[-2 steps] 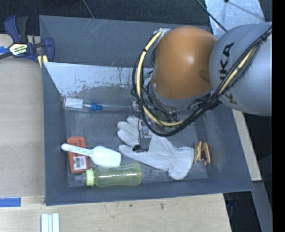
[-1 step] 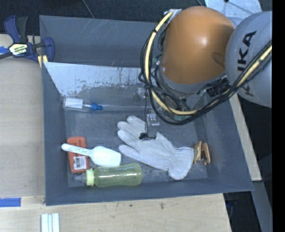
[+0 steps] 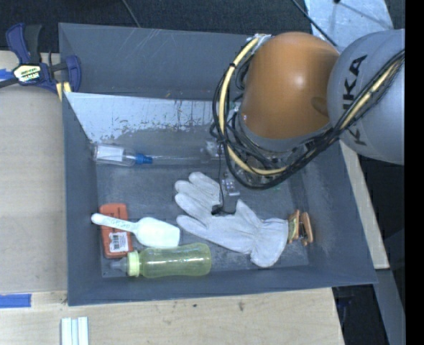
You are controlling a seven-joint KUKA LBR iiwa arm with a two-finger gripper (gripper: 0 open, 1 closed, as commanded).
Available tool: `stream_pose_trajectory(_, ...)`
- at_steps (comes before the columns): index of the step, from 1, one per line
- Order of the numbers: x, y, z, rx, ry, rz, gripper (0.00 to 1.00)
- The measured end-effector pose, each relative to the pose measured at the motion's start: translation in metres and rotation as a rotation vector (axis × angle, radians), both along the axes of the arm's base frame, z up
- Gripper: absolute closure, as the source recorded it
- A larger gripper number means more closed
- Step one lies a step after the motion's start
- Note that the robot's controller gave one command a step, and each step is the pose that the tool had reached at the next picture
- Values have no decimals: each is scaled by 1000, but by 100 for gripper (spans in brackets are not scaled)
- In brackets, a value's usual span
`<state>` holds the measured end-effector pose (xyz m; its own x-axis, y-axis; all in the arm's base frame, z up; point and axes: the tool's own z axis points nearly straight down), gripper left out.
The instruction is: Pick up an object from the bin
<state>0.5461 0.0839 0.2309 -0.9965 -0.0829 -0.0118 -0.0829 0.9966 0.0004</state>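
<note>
Hidden beneath the arm's orange cover (image 3: 287,85): most of the gripper (image 3: 223,205), the bin's (image 3: 79,192) far right floor, the clear tube's (image 3: 147,157) right end. Partly buried under the scoop (image 3: 136,228): an orange pack (image 3: 114,244), print too small to read. Too small to identify: a brown thing (image 3: 300,228) by the glove's (image 3: 233,225) cuff.

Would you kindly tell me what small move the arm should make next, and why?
Probably ease straight down a little: the gripper hangs over the palm of the white glove in the bin's middle, and whether it touches is unclear. The bottle and scoop lie off to the view's left, out of the way.
</note>
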Motion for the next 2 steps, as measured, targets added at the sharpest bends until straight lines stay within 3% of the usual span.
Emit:
stream_pose_trajectory(1, 14, 0, -73, 0, 8, 12, 100)
stream_pose_trajectory(2, 14, 0, -73, 0, 8, 12, 0)
